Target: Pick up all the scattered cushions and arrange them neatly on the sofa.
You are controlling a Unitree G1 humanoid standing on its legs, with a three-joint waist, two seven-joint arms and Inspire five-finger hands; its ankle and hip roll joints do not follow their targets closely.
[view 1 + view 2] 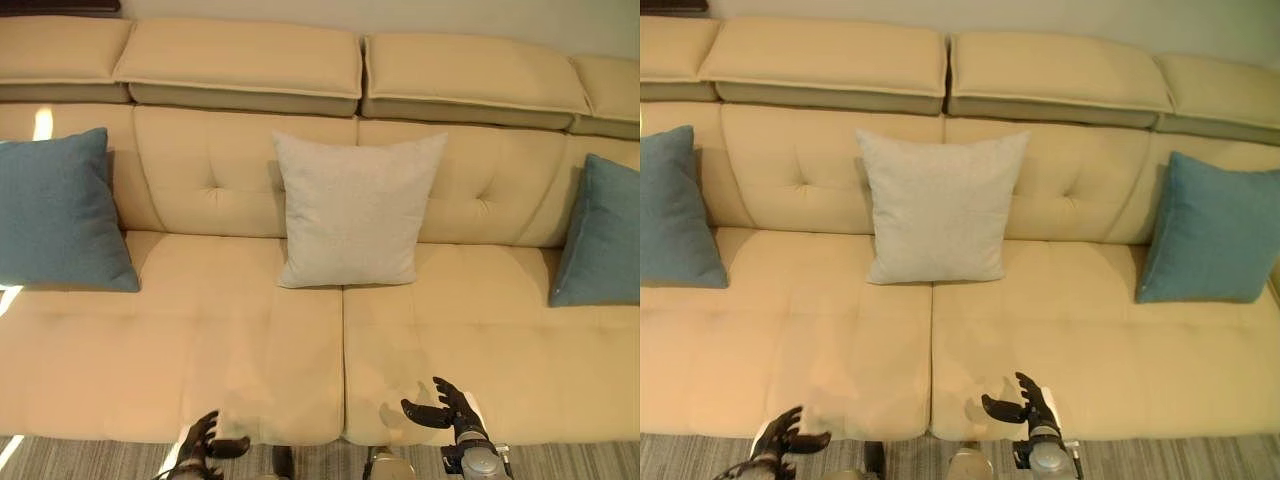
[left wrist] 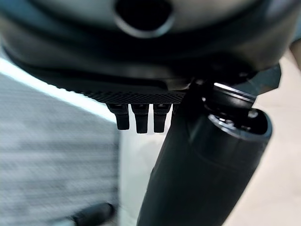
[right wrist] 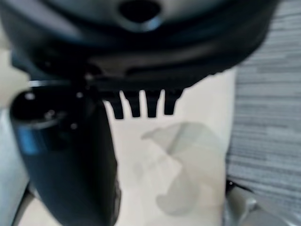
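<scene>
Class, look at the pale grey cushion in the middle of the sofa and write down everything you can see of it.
The pale grey cushion is square, plump and covered in a plain woven-looking fabric with pointed corners. It stands upright, leaning back against the tufted backrest of the beige sofa, its bottom edge resting on the seat across the seam between the two seat pads. Nothing else touches it: the blue cushions sit apart at either end.

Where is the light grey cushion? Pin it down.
The light grey cushion stands upright at the sofa's middle, leaning on the backrest above the seat seam, between two blue cushions.
</scene>
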